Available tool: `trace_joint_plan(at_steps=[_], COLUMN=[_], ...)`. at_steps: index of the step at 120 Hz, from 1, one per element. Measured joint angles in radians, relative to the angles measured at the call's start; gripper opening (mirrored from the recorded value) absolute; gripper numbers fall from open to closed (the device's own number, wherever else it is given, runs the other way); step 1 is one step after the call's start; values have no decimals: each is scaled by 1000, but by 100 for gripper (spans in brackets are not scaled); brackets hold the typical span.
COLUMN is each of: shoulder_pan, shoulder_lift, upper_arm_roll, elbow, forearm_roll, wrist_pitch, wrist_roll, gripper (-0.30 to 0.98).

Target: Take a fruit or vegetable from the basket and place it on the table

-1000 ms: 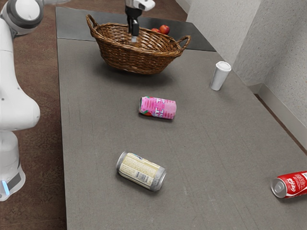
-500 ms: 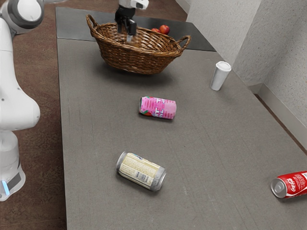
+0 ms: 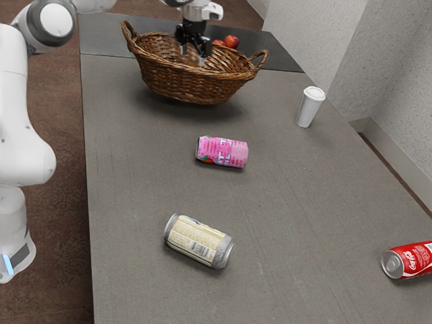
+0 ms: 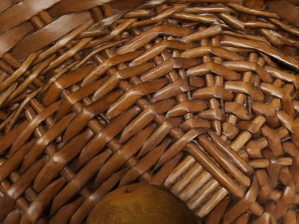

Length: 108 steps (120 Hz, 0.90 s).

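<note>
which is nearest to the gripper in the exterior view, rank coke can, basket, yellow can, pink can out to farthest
Going out from the gripper:
1. basket, right at the gripper
2. pink can, mid-table
3. yellow can, beyond the pink can, nearer the camera
4. coke can, at the exterior view's right edge

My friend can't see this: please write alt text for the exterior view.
A robot's black gripper reaches, fingers apart, into a wicker basket on a grey table, with two red fruits beyond it. A pink can, a cream can and a red can lie elsewhere; a white cup stands.
</note>
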Motion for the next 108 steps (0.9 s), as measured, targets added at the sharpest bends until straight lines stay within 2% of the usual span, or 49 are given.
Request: trace_joint_plan(at_steps=[30,98,108], shoulder_pan=[-5,-31,-33], shoulder_lift=[10,-6,-5], upper_arm_roll=[7,81,81], elbow=[-16,-43,-43], forearm_roll=[-48,-51,-50], wrist_pitch=[-59,-82,-82], wrist_roll=[-27,-62,-68], gripper=[67,67,60])
